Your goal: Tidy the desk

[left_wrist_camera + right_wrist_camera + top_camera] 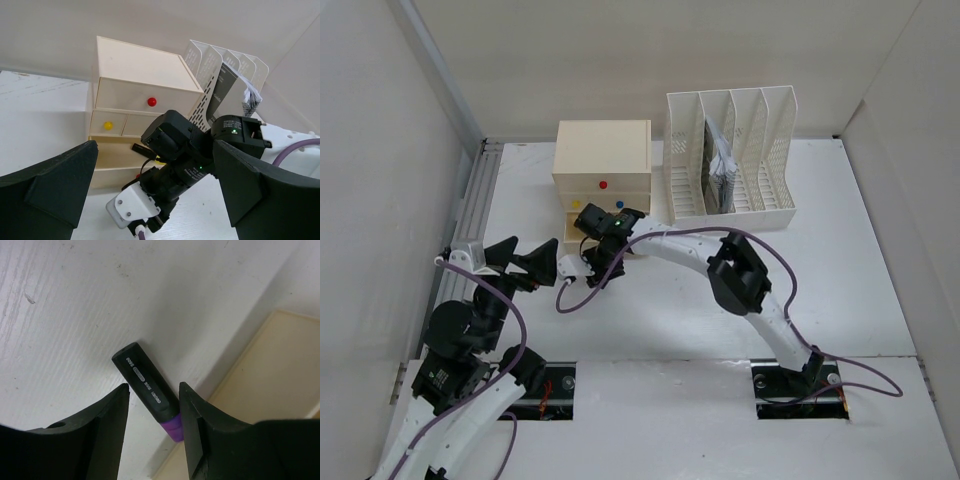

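Note:
The desk (840, 260) is a white tabletop between pale walls. My right gripper (588, 252) reaches to the pulled-out bottom drawer (115, 155) of the cream drawer box (602, 150). In the right wrist view its jaws (153, 387) stand apart around a black marker with a purple end (145, 385). The purple end touches the right finger, and a gap shows on the left. I cannot tell whether the marker rests on anything. It is hidden in the left wrist view (141, 148). My left gripper (525, 262) is open and empty, left of the right wrist.
A white slotted file rack (730, 150) with booklets (720, 165) stands right of the drawer box. A metal rail (475, 200) runs along the left wall. A purple cable (570, 300) loops on the desk. Two dark cut-outs (800, 390) hold the arm bases.

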### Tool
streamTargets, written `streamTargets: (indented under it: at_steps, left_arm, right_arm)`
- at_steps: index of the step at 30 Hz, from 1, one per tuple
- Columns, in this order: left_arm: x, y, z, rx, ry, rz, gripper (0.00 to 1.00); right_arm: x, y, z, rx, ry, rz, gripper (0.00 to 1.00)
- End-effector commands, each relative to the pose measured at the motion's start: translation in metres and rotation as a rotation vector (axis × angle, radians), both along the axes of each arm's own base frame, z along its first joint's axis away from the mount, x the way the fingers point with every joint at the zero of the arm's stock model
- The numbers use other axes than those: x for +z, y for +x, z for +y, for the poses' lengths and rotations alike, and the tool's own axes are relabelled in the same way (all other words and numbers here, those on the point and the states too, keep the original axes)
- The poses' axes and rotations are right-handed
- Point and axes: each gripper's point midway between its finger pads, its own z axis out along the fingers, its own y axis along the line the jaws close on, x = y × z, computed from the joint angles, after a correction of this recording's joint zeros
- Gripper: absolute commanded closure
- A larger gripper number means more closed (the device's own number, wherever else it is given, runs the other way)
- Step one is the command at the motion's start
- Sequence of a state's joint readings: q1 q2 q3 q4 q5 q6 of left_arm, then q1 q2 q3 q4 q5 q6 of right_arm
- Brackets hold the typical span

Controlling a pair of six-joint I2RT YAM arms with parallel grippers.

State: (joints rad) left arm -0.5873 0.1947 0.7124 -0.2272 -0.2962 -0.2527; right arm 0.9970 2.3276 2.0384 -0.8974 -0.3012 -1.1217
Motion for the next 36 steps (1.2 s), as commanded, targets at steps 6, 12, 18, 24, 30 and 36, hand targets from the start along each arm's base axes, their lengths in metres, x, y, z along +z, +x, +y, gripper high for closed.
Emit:
streamTargets:
  at_steps: [6, 12, 18, 24, 30, 36]
  left_arm:
    - [0.012, -0.003, 0.002, -0.001, -0.032, -0.044, 0.01]
    - [0.012, -0.003, 0.002, -0.001, -0.032, -0.044, 0.01]
    - [0.012, -0.003, 0.002, -0.001, -0.032, -0.044, 0.01]
    - [0.012, -0.003, 0.002, -0.001, -0.032, -0.044, 0.01]
    - [0.012, -0.003, 0.002, -0.001, -0.032, -0.044, 0.01]
    - [0.012, -0.003, 0.002, -0.001, -0.032, -0.044, 0.01]
  right_arm:
    - [-0.022, -0.002, -0.007, 0.02, -0.064, -0.018, 0.5]
    - [-0.044, 0.0, -0.015, 0.012, -0.133, -0.038, 0.49]
    - [-0.061, -0.006, -0.023, 0.017, -0.188, 0.001, 0.53]
    - [-0.066, -0.044, -0.045, 0.139, -0.288, 0.162, 0.55]
    - [-0.067, -0.057, -0.05, 0.164, -0.31, 0.199, 0.58]
    - [-0.077, -0.066, -0.059, 0.156, -0.343, 0.241, 0.8]
